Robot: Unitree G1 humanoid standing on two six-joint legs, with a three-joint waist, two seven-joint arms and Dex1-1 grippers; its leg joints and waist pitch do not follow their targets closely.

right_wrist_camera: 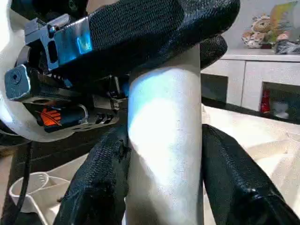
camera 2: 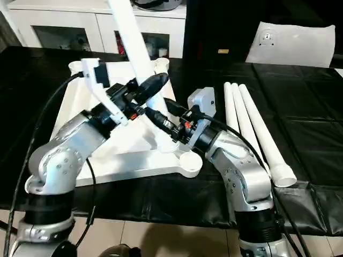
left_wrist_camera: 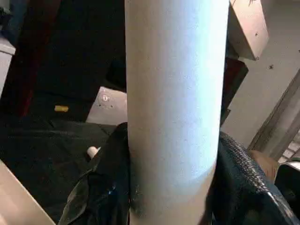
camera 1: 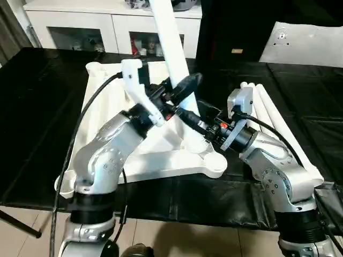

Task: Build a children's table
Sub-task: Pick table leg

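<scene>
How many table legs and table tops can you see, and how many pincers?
Table legs: 4, one upright leg held by both pincers, three loose legs lying side by side on the black table
Table tops: 1, the upside-down white top
Pincers: 2, left pincer and right pincer
Total: 7

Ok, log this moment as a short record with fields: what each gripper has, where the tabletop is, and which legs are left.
left gripper: shut on the raised leg
right gripper: shut on the same leg, lower down
raised leg: roughly upright, slightly tilted, over the tabletop
tabletop: underside up on the black mat
spare legs: three, side by side on the mat at the robot's right
background: white cabinet
</scene>
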